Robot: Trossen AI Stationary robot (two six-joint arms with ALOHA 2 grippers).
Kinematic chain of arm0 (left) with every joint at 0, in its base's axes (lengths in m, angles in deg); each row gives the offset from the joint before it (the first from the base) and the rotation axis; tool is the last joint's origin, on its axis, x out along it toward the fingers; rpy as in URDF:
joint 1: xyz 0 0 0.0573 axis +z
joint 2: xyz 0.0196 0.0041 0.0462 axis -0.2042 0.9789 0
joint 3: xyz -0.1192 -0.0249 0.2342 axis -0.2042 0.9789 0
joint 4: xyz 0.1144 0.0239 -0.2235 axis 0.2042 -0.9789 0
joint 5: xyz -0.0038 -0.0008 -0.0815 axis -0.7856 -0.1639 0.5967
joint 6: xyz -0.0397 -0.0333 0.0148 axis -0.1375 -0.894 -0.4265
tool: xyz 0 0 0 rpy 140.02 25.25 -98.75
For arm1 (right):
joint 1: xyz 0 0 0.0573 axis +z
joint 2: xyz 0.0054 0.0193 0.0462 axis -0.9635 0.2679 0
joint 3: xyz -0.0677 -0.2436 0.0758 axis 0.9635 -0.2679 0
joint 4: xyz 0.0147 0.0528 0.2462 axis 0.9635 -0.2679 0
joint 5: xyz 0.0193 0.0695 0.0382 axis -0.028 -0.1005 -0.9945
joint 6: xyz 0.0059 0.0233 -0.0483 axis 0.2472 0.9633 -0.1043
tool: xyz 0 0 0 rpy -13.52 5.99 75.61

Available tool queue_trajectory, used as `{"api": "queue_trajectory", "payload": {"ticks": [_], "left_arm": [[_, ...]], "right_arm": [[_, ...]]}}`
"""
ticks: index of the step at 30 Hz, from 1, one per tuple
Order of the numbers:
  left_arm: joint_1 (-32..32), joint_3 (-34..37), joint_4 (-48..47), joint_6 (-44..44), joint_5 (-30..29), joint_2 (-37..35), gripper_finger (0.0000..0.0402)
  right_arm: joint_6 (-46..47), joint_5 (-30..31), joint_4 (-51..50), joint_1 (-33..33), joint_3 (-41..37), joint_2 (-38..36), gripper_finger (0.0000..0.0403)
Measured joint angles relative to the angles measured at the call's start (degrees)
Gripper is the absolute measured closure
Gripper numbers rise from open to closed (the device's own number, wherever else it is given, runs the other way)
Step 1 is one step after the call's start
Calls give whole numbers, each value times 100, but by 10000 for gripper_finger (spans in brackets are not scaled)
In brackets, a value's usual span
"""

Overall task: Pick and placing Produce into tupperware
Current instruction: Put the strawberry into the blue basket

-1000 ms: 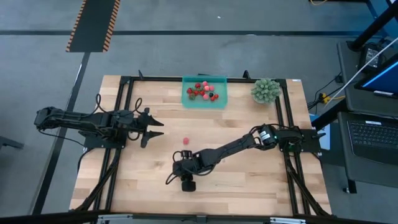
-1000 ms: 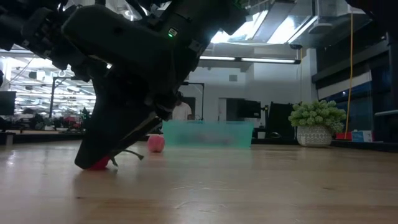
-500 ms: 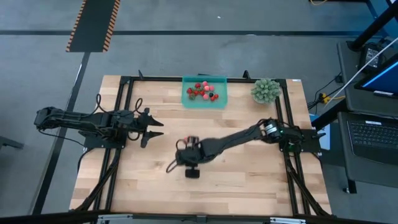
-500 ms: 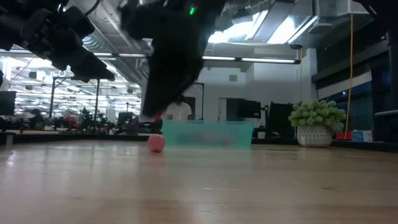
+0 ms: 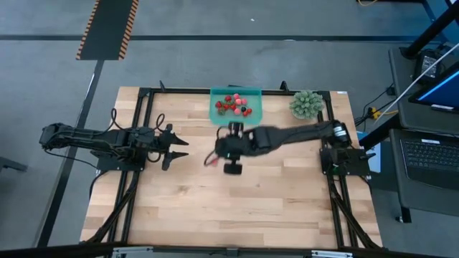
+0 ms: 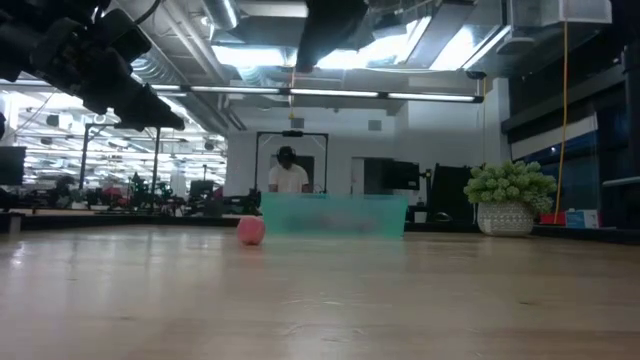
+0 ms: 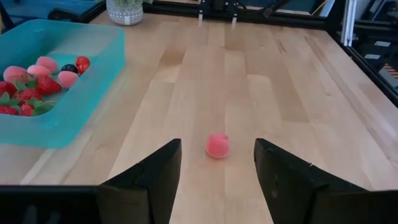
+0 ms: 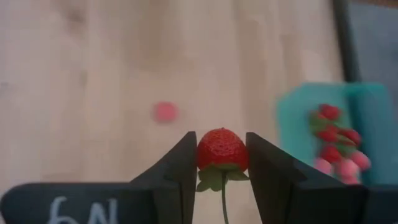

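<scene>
The teal tupperware (image 5: 236, 106) stands on the table at the middle of the far edge, with several red and pink pieces of produce (image 5: 233, 104) inside. One pink berry (image 5: 212, 163) lies loose on the wood near the table's middle. My right gripper (image 8: 222, 163) hovers high over the middle of the table, just short of the tupperware, shut on a red strawberry (image 8: 222, 148). My left gripper (image 5: 179, 148) waits open above the table's left side, pointing at the pink berry (image 7: 217, 145), which lies ahead of its fingers. My right gripper pinches the strawberry's two sides (image 8: 200, 149) between its two fingers. The fingers slant down from above. The strawberry is lifted clear of the table, its red tip pointing away from the gripper, its green top (image 8: 214, 177) and thin stem trailing back between the fingers.
A spiky green plant ball (image 5: 306, 104) in a pot stands at the far right corner. A black frame (image 5: 143, 100) runs around the tabletop. Bare wood lies over the near half. A person shows in the room behind the tupperware (image 6: 335, 215).
My right gripper has risen from the table's near middle with the strawberry and swung toward the far edge and the tupperware. The strawberry, which lay on the wood a second ago, now hangs clear of it. The pink berry has stayed where it was.
</scene>
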Motion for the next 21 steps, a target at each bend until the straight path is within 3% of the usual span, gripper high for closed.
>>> {"api": "queue_trajectory", "payload": {"ticks": [6, 9, 17, 21], "left_arm": [[1, 0, -2, 0, 0, 1, 206], [1, 0, -2, -4, 0, 0, 206], [1, 0, -19, -4, 0, 0, 206], [2, 0, -21, -9, -2, 0, 206]], "right_arm": [[-152, -7, -122, -782, -3, -158, 286], [-161, -327, -61, -1308, -119, -147, 285], [6, -932, -13, -2677, -819, -119, 284], [213, -1191, 490, -3243, -1281, -117, 284]]}}
